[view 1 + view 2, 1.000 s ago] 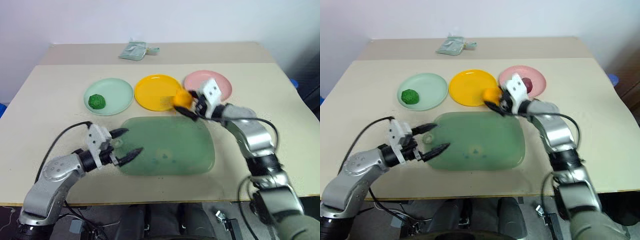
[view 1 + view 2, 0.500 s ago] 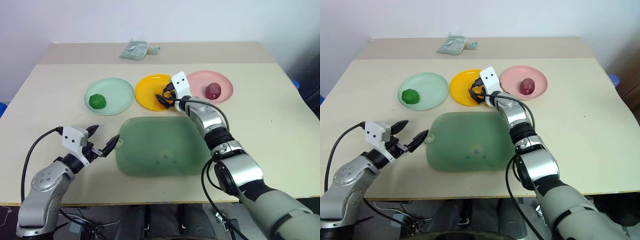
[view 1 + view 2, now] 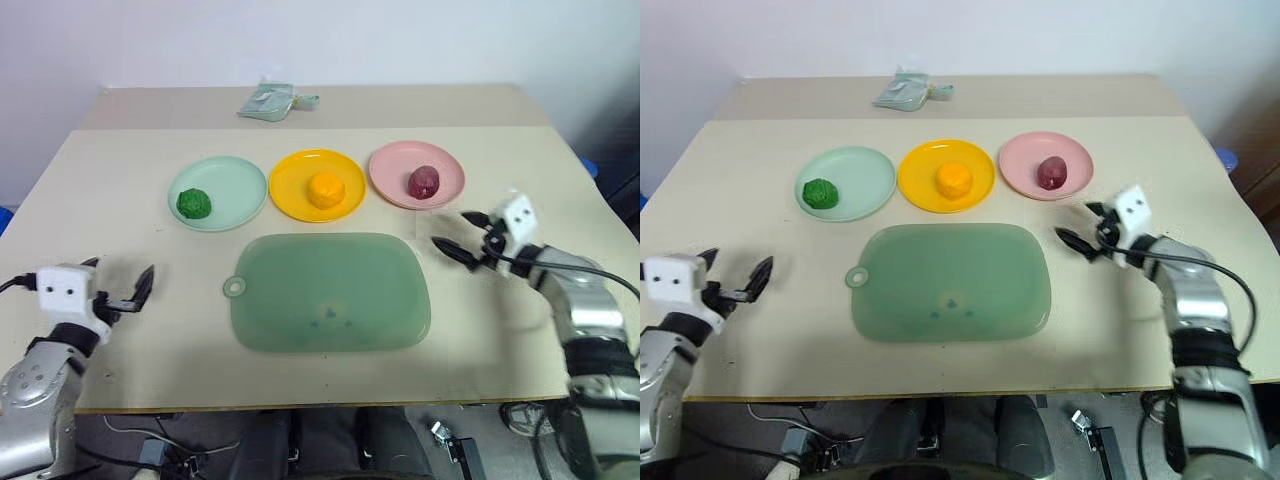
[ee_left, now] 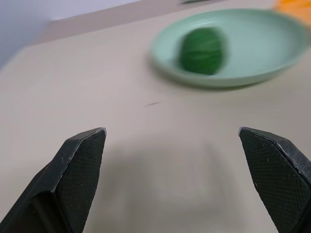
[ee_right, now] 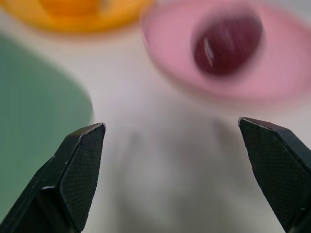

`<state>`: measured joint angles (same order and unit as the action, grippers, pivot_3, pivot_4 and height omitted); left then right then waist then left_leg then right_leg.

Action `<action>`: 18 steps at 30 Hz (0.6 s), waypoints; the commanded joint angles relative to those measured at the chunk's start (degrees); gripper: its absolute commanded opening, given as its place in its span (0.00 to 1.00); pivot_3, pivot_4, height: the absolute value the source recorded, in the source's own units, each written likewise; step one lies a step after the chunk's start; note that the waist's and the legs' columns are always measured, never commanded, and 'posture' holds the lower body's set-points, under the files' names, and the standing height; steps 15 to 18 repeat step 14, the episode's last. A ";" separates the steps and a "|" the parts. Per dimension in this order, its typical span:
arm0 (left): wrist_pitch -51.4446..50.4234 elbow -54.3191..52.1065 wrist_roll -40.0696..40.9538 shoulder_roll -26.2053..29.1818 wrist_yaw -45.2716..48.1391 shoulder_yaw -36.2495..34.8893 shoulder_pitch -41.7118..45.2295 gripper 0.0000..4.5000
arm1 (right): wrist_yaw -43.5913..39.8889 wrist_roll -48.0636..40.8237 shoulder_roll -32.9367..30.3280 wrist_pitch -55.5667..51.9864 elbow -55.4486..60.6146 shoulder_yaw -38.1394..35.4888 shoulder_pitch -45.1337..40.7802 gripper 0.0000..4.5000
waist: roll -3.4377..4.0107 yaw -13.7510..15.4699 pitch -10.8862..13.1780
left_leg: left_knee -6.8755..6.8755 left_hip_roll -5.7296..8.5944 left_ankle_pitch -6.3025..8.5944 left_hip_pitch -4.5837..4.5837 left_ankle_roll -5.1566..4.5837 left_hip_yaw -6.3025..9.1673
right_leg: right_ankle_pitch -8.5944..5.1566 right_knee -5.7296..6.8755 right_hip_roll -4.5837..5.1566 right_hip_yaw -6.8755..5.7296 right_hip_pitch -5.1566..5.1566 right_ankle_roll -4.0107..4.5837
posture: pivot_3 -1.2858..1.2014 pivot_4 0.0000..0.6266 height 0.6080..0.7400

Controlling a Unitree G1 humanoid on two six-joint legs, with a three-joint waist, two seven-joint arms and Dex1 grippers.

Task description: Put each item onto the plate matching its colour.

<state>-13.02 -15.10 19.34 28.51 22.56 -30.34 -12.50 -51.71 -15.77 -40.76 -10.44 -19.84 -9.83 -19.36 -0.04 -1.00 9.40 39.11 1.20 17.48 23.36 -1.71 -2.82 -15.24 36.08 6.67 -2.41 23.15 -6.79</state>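
While both arms hang low over the near part of the worktop (image 3: 560,180), we see them spread wide apart. Our left hand (image 3: 118,290) sits at about nine o'clock from the green tray (image 3: 330,292), pointing level toward the far side, its two fingers (image 4: 80,165) standing well apart with nothing between them. Our right hand (image 3: 458,240) hovers at roughly three o'clock from the tray, angled back toward the middle and slightly down, its fingers (image 5: 77,170) also spread and empty.

Compared with a second ago, the left hand has left the tray's near-left edge and swung outward. The right hand, which then carried the orange-yellow item at the yellow plate's rim, has released it and pulled back to the right.

Farther off, at twelve o'clock from the tray, three plates stand in a row. The bumpy dark green item (image 3: 193,203) lies on the mint green plate (image 3: 240,180), the orange-yellow item (image 3: 325,188) on the yellow plate (image 3: 290,178), and the maroon-purple item (image 3: 423,181) on the pink plate (image 3: 390,165). Beyond them, a crumpled greenish packet (image 3: 270,102) lies near the far edge.
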 commanded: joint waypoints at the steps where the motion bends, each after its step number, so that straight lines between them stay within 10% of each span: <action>1: 1.64 -0.30 0.45 0.69 0.56 -2.48 -0.76 1.00 | -1.87 -2.12 -2.34 -0.78 3.79 -2.82 2.62 0.99 | 0.00 0.04 0.00 | 0.00 0.00 0.00 -0.01 0.00 0.00 | 0.00 0.00 0.04 0.01 -0.01 0.00 | 0.52 0.24 1.00; 18: 0.51 -2.17 2.32 -0.39 1.43 -1.06 -0.81 1.00 | -1.86 -3.49 -3.24 -1.81 2.80 -4.82 0.55 0.99 | 0.00 0.23 0.00 | -0.01 0.02 0.04 -0.01 0.01 0.02 | 0.00 0.00 0.14 0.02 0.02 0.01 | 0.52 0.24 1.00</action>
